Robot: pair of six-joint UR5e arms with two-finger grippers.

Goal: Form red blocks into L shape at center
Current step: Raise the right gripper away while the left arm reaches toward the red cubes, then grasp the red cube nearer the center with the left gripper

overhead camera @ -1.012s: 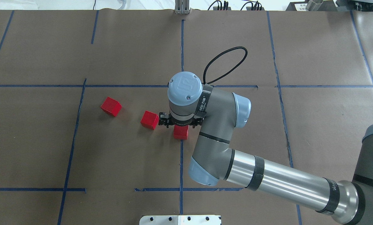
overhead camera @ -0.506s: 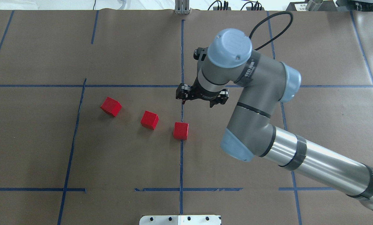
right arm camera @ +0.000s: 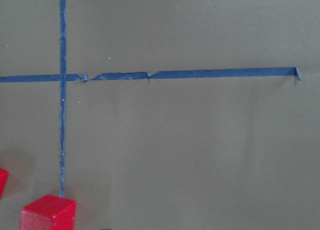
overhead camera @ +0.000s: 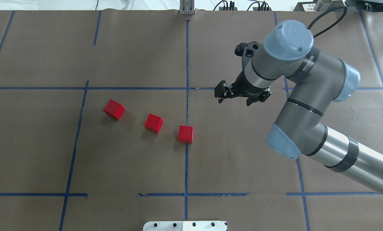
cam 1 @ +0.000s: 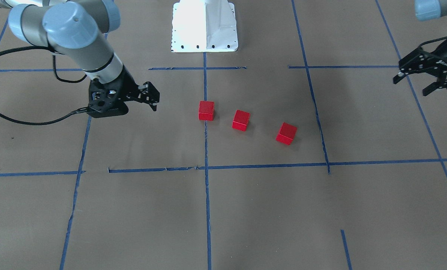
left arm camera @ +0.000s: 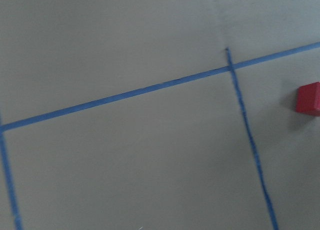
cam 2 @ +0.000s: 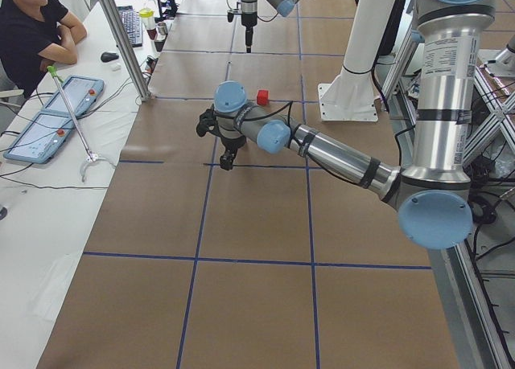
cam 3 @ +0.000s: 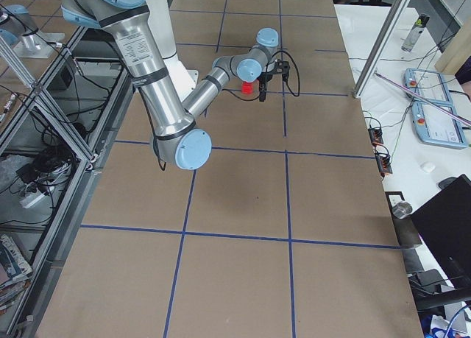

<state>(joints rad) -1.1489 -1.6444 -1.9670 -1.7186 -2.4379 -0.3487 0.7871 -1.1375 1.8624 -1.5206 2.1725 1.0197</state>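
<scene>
Okay, three red blocks on the brown paper point(overhead camera: 130, 166), in a loose slanted row, none touching. The first block point(overhead camera: 186, 134) sits right on the middle blue tape line point(overhead camera: 186, 166), a bit more of it on the robot's left of the tape. The second block point(overhead camera: 153, 123) is near it, in the cell on the robot's left of the line. The third block point(overhead camera: 114, 109) is further out in that same cell, turned at an angle. No L shape formed yet.

In the front-facing view the row runs first block point(cam 1: 206, 110), second block point(cam 1: 241, 120), third block point(cam 1: 286, 133), below the white robot base point(cam 1: 204, 26).

The right gripper point(overhead camera: 234, 102) is over the cell on the robot's right of the middle line, close to the cross tape and well apart from the nearest block. Its fingers are spread wide and nothing is between them. The front-facing view shows the same gripper point(cam 1: 154, 98), empty.

The left gripper point(cam 1: 410, 87) is far out on the robot's left, near an outer tape line, well apart from all the blocks. Its fingers are spread too, with nothing held.

The right wrist view shows the first block point(right arm camera: 48, 212) at the bottom, on the end of the tape, and a sliver of red at the left edge. The left wrist view is blurry, with one block point(left arm camera: 308, 98) at its right edge.
</scene>
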